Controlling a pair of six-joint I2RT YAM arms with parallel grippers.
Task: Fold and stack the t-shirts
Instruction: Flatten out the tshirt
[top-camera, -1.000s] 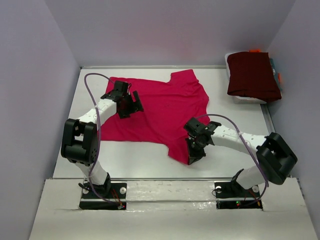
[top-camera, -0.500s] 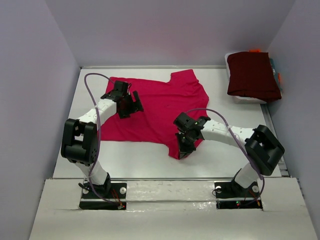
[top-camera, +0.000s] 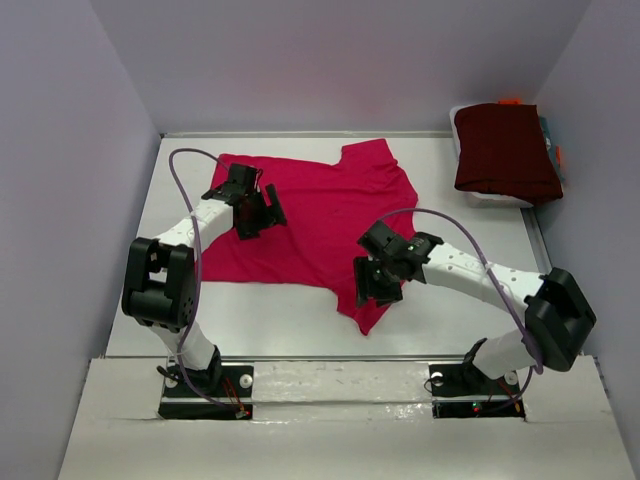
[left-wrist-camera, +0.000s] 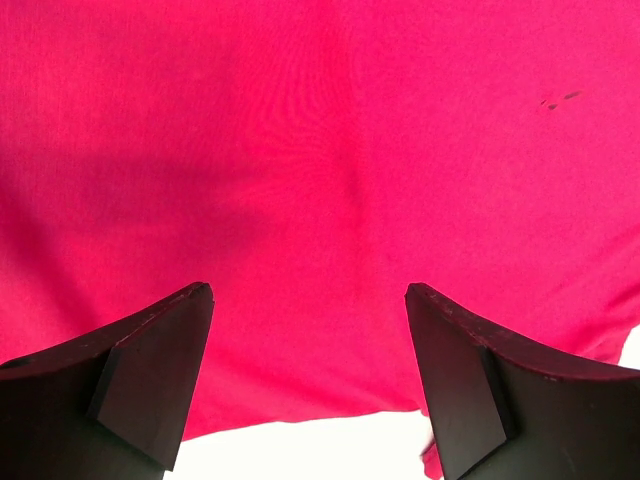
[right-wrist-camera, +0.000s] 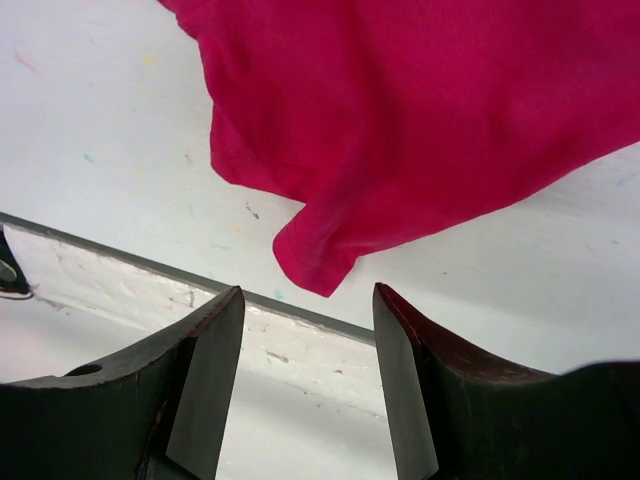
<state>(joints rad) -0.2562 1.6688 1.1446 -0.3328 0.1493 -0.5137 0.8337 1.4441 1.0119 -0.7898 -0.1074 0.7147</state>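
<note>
While the bright crimson-pink cloth t-shirt (top-camera: 330, 215) is lying spread on the white worktop (top-camera: 270, 320), no fold is showing on it, so the task is looking early for this tee. Nearest, the right gripper (top-camera: 373, 284) is hovering over the shirt's near pointed corner, fingers (right-wrist-camera: 210, 370) apart, nothing between them. That corner is curling up a little, close to the worktop's near edge. Further in, the left gripper (top-camera: 258, 214) is hanging above the shirt's left part, fingers (left-wrist-camera: 150, 370) spread wide, gripping nothing. Far right, a dark maroon folded t-shirt (top-camera: 505, 150) is sitting on a pale bin (top-camera: 490, 200), well apart from the crimson one. Probably that one is done and is starting the stack. What is remaining: folding the crimson tee and stacking it on the maroon one.
</note>
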